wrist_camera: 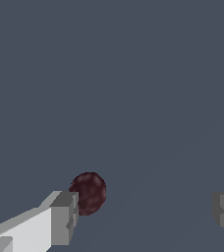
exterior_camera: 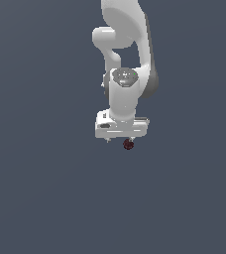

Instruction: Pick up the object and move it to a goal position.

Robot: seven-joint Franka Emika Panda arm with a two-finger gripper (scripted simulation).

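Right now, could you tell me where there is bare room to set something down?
The grey floor is bare on every side. The only crowded spot is under the open gripper, where the red ball sits beside one finger.

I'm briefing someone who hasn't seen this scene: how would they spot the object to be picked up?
Find the white robot arm hanging over the plain grey-blue floor and follow it down to its gripper. Just below it, close beside one of the spread fingers, sits a tiny ball. It is the only dark red, mottled thing in an otherwise white and grey scene.
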